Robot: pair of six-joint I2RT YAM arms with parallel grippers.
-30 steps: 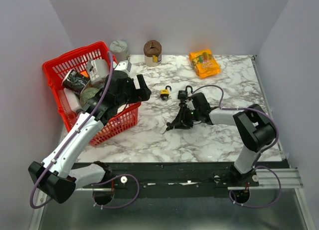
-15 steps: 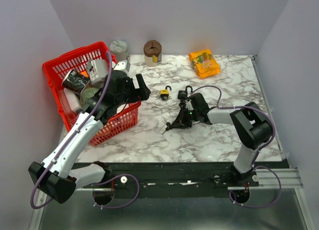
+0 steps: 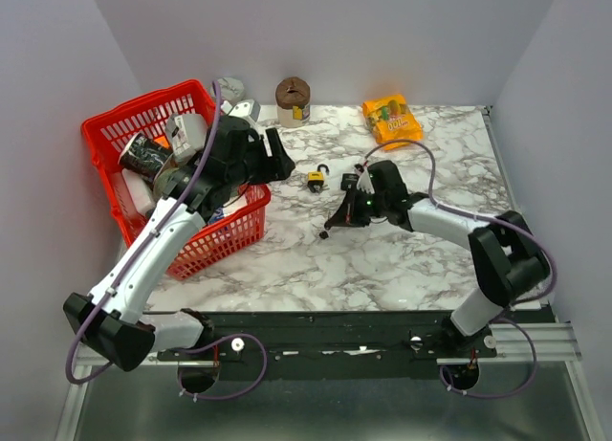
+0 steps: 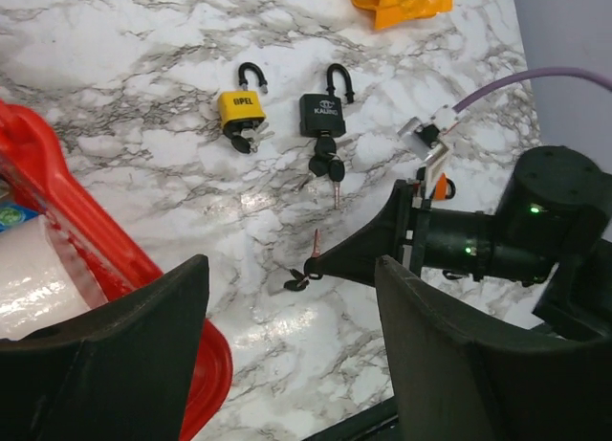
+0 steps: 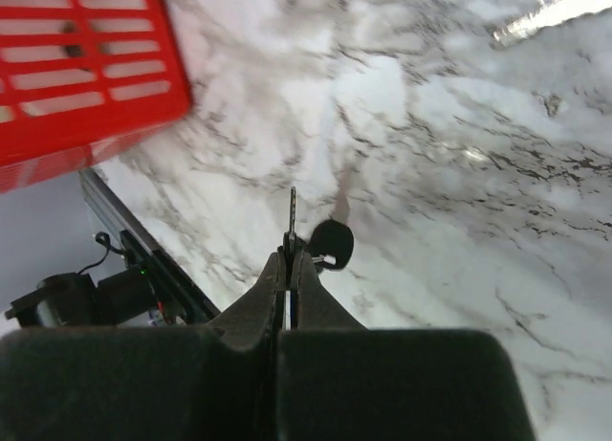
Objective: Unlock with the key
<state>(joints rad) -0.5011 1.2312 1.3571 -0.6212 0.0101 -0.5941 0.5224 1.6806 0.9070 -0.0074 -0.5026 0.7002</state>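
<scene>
At mid-table, just on the near side of two padlocks, the right gripper (image 5: 289, 259) is pinched tight on a key (image 5: 293, 209); the blade sticks out past the tips, w/ a second key (image 5: 332, 239) dangling off the same ring. Main risk: the hold is only at the very tips, so the key may swivel or slip once it meets a keyhole, & the dangler may snag. The yellow padlock (image 4: 239, 110) & black padlock (image 4: 321, 116) lie flat & loose on the marble table (image 3: 411, 259), near the held key but not touching; a push w/o bracing prob. just shoves a lock away. The left gripper (image 3: 274, 164) hovers by the basket's edge, fingers apart, nothing in them, so no brace yet. Can't tell which lock the key fits; the black one has a key bunch (image 4: 326, 165) at its bottom & the yellow one something dark there too, poss. blocking the slot. Around: red basket (image 3: 124, 125) full of stuff at left; orange snack bag (image 3: 392, 121) & brown jar (image 3: 294, 99) at the far edge, neither in the path.
</scene>
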